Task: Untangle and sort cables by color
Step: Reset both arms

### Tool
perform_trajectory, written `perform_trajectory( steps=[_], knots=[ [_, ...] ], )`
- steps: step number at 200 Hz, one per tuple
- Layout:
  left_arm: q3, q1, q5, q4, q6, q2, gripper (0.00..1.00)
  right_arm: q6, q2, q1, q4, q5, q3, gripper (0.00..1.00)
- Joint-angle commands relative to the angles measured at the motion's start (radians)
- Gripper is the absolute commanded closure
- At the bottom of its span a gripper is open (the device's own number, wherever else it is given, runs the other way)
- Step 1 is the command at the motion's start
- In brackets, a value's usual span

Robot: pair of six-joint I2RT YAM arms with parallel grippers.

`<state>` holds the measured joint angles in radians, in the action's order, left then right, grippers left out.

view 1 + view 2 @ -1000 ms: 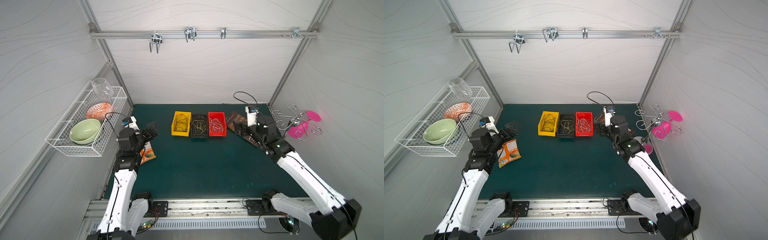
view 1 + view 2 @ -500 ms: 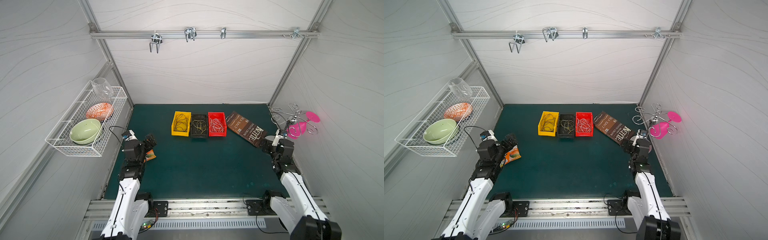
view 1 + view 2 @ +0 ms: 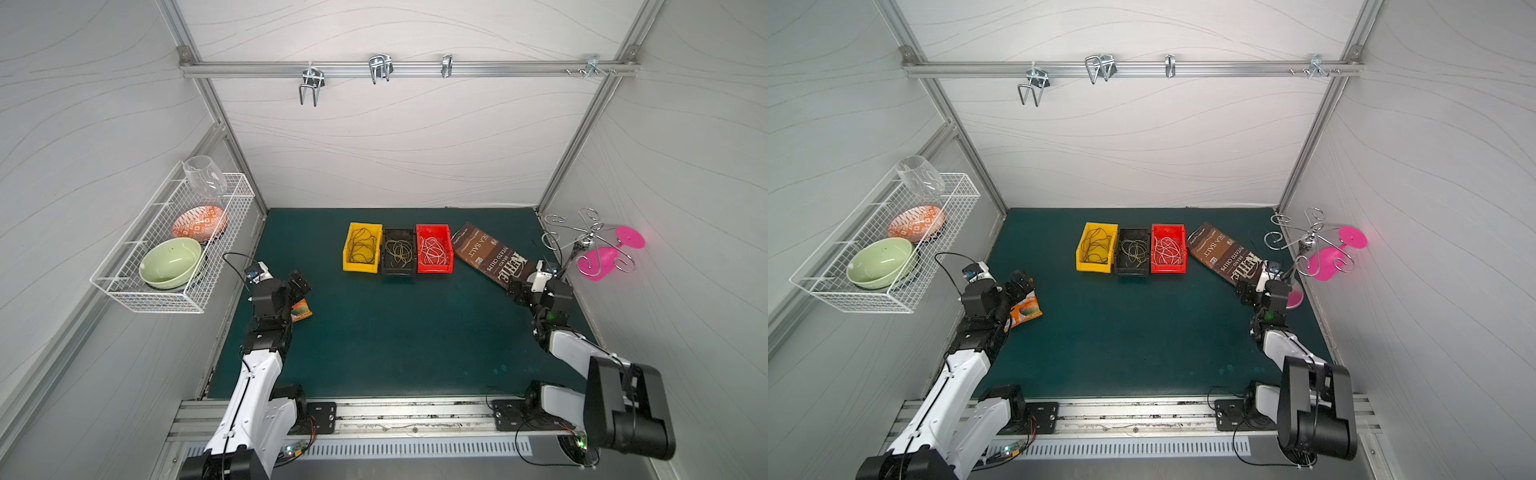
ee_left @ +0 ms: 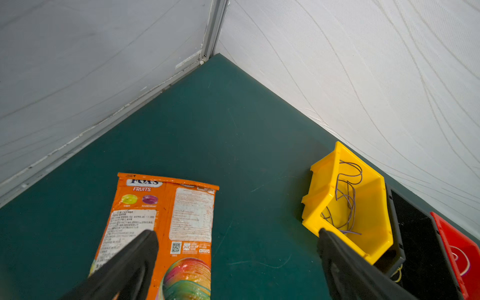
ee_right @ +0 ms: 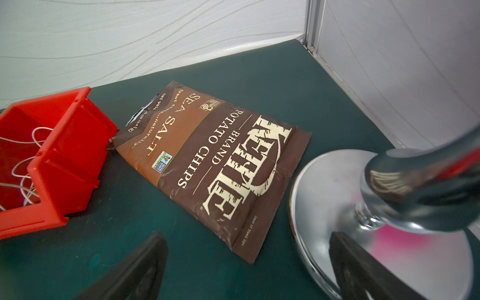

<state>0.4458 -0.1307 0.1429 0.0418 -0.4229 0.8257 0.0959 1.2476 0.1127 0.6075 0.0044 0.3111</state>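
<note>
On the left wall we see a wire basket (image 3: 145,297) hanging beyond the edge of the green mat (image 3: 395,332). The left gripper (image 4: 236,233) sits near that edge, fingers spread wide and holding nothing, with one finger over an orange candy packet (image 4: 166,220) that lies flat. From there a broad stretch of mat lies open to the near rail. Toward the far wall three bins stand touching side by side. The yellow bin (image 3: 359,266) holds the dark cables (image 3: 360,247), the black bin (image 3: 399,270) the olive cables (image 3: 398,251), and the red bin (image 3: 434,269) the white cables (image 3: 433,251). Just right of the red bin lies a brown chip bag (image 3: 490,257). The right gripper (image 5: 246,236) hovers at the bag's near corner, likewise spread and empty, close against the chrome stand base (image 5: 324,194) at the mat's right edge.
</note>
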Motion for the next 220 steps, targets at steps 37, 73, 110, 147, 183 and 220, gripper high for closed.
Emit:
perform_trajectory(
  steps=[37, 73, 110, 147, 183, 220],
  knots=[
    [-0.017, -0.004, 0.072, 0.125, 0.091, 0.083, 0.0, -0.031, 0.228, -0.036, 0.308, -0.138, 0.019, 0.01],
    [-0.036, -0.004, 0.059, 0.219, 0.151, 0.15, 0.0, -0.102, 0.316, -0.097, 0.247, -0.123, 0.101, 0.01],
    [-0.04, -0.004, -0.029, 0.369, 0.225, 0.27, 0.01, -0.078, 0.314, -0.088, 0.135, -0.092, 0.15, 0.01],
    [-0.06, -0.004, -0.121, 0.601, 0.319, 0.403, 0.0, -0.08, 0.313, -0.088, 0.134, -0.088, 0.151, 0.01],
    [-0.039, -0.004, -0.222, 0.654, 0.345, 0.455, 0.0, -0.079, 0.314, -0.091, 0.133, -0.086, 0.148, 0.01],
    [-0.06, 0.011, -0.283, 0.737, 0.375, 0.467, 0.0, -0.08, 0.314, -0.09, 0.134, -0.086, 0.149, 0.01]
  ],
)
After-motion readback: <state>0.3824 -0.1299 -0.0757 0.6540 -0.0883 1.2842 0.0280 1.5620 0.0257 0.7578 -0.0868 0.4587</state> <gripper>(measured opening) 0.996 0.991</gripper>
